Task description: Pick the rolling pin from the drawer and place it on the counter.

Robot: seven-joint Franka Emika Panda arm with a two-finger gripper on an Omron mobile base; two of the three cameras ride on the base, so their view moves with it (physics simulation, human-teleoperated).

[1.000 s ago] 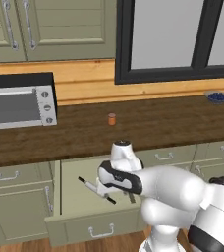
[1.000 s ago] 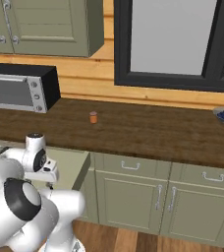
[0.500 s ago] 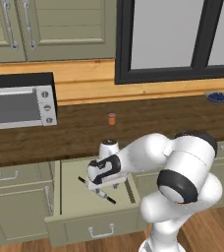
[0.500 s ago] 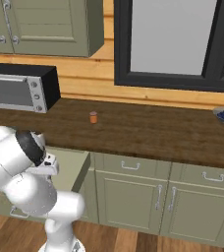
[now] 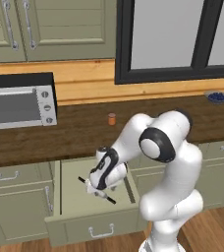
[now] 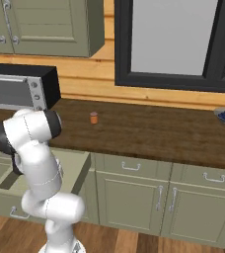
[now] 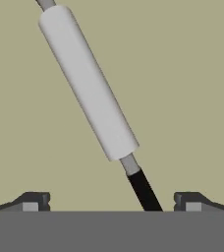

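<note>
Approach step of the pick, judged from the pose: arm bent down from the base into the open drawer (image 5: 92, 216), grasp not yet made. Counter (image 5: 84, 130) of dark wood above the olive cabinets, bare stretch beside the small orange jar (image 5: 112, 119) available, by judgement, as the later set-down place. Drawer pulled out, pale floor exposed. Rolling pin (image 7: 88, 82) lying flat on that floor, slanted across the hand view, white body ahead of the gripper (image 7: 112, 202) and one black handle running back between the fingertips (image 7: 35, 201). Jaws wide apart, holding nothing, tips well clear of the rod on either side. Next move, by judgement: descent over the pin, a shift forward toward the thicker white body, then closing.
</note>
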